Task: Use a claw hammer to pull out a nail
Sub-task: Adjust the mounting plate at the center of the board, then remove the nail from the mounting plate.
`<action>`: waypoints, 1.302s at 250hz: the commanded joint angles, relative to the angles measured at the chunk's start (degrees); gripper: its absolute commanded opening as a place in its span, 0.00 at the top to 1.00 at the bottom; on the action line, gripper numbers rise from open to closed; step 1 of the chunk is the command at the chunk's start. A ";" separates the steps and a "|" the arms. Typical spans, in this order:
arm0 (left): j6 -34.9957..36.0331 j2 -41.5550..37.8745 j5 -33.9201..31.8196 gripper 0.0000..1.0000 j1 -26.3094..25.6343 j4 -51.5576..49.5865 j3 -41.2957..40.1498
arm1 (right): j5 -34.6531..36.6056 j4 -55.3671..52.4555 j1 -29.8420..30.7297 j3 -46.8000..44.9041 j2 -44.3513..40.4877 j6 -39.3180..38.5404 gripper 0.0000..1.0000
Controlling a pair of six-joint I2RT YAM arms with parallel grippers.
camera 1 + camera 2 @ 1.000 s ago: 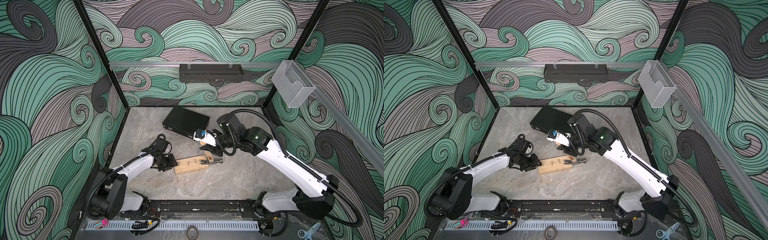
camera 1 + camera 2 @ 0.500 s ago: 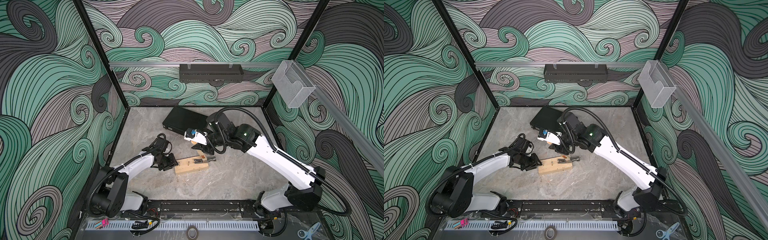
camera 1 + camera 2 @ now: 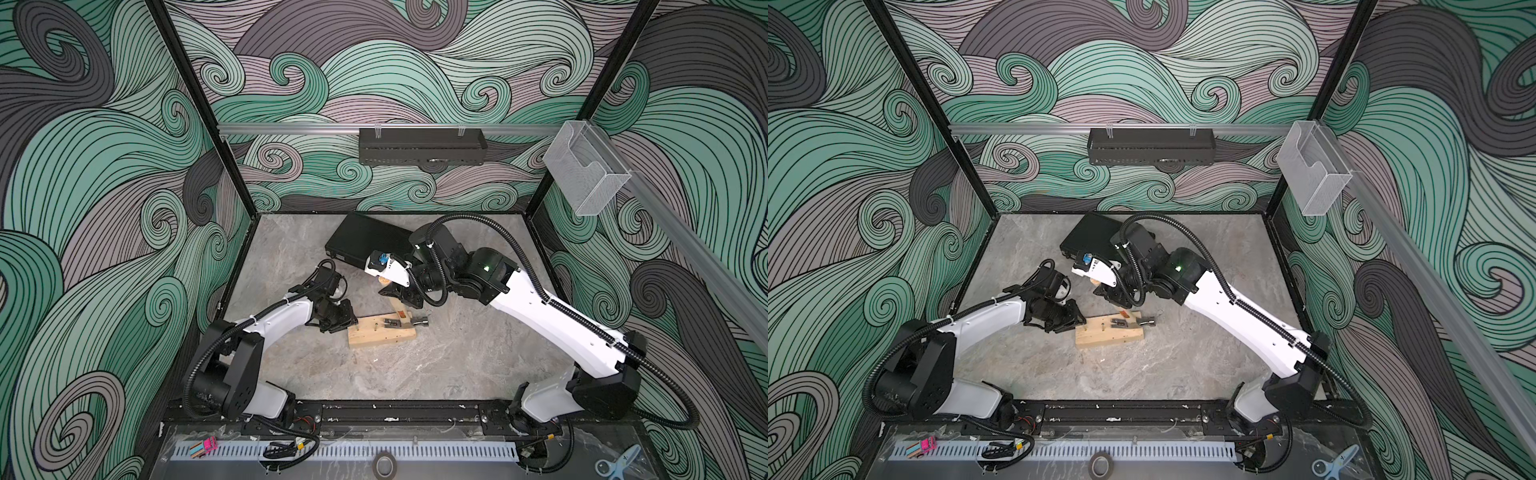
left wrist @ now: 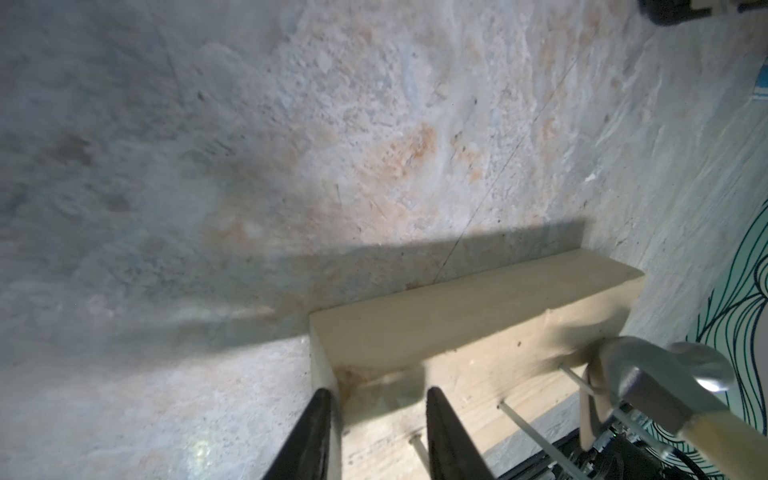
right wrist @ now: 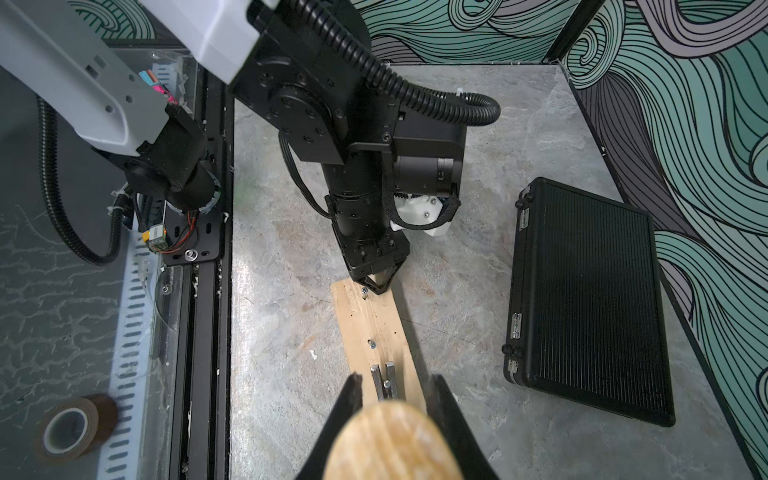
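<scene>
Two hands working: your right hand, clamped on the claw hammer, has tipped its handle along the wood block, claw astride a mid-block nail (prying likely begun), while your left hand narrows round the block's end.

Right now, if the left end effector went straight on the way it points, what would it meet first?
Most likely the wooden block: the left end effector points straight at its end, very close.

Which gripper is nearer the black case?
Right. The right gripper, holding the claw hammer, sits just in front of the black case; the left gripper is farther, at the wood block's end.
</scene>
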 commanded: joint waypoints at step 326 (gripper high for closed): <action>3.53 1.39 -1.78 0.51 1.46 -6.95 0.86 | -7.72 29.44 -6.17 -24.74 -18.63 11.66 0.95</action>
